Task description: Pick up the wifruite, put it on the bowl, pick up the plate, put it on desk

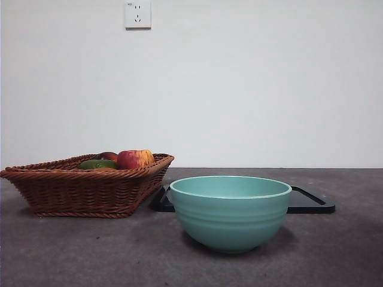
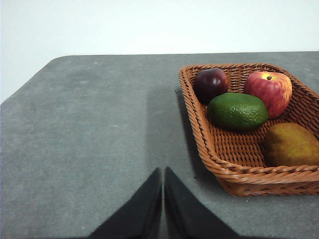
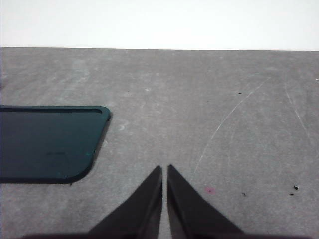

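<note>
The wifruite [image 2: 291, 144], oval and dull brown, lies in a corner of the brown wicker basket [image 2: 207, 144], beside a green fruit [image 2: 237, 110]. My left gripper [image 2: 163, 170] hovers shut over the bare desk [image 2: 89, 134], just outside the basket's rim, holding nothing. The mint-teal bowl [image 1: 230, 211] stands empty-looking at the front middle of the desk [image 1: 335, 251]. Behind it lies the plate [image 1: 312, 204], a flat dark tray with rounded corners. In the right wrist view the plate [image 3: 45, 144] sits off to one side of my right gripper [image 3: 164, 168], which is shut and empty above the desk.
The wicker basket [image 1: 84, 190] stands at the left, touching the plate's corner. It also holds a red-yellow apple [image 2: 269, 89] and a dark red fruit [image 2: 211, 83]. A wall socket [image 1: 137, 14] is on the white wall behind.
</note>
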